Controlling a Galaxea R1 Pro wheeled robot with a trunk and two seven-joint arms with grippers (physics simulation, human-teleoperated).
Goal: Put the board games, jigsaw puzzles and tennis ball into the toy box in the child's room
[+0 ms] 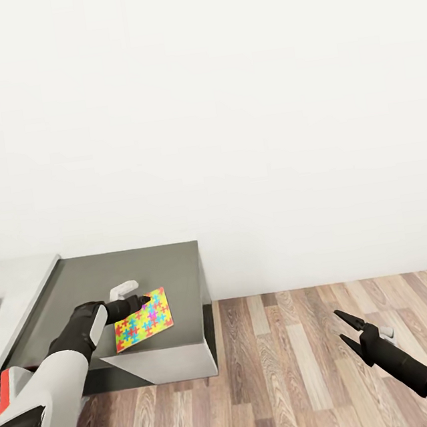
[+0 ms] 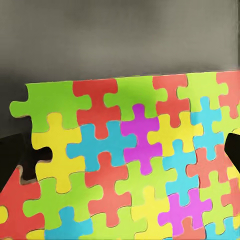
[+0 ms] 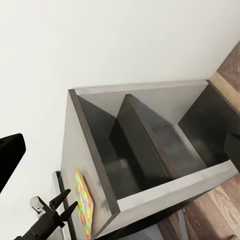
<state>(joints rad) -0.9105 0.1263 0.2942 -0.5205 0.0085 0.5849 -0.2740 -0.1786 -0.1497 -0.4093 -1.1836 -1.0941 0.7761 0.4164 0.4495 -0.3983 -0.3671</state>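
I see one jigsaw puzzle (image 1: 143, 320), a thin tile of red, yellow, blue, green and pink interlocking pieces, lying flat on the dark grey top of a cabinet (image 1: 173, 266), near that top's front edge. My left hand (image 1: 141, 302) reaches over the cabinet to the puzzle's back edge; in the left wrist view the tile (image 2: 130, 165) spreads across the frame with a dark finger at either side of it, but I cannot tell whether the hand is gripping it or merely straddling it. In the right wrist view the puzzle (image 3: 84, 206) shows edge-on against the cabinet's top face, the left hand (image 3: 64, 206) beside it with its fingertips parted, and the cabinet's open side shows dark compartments split by a divider. To the cabinet's left, a pale grey counter (image 1: 18, 293) butts up against it. Behind the cabinet rises a plain white wall (image 1: 226, 104). To its right and in front runs a wood-plank floor (image 1: 294, 364), over which my right hand (image 1: 345, 329) hangs, well apart from the cabinet, its fingers spread a little and empty.
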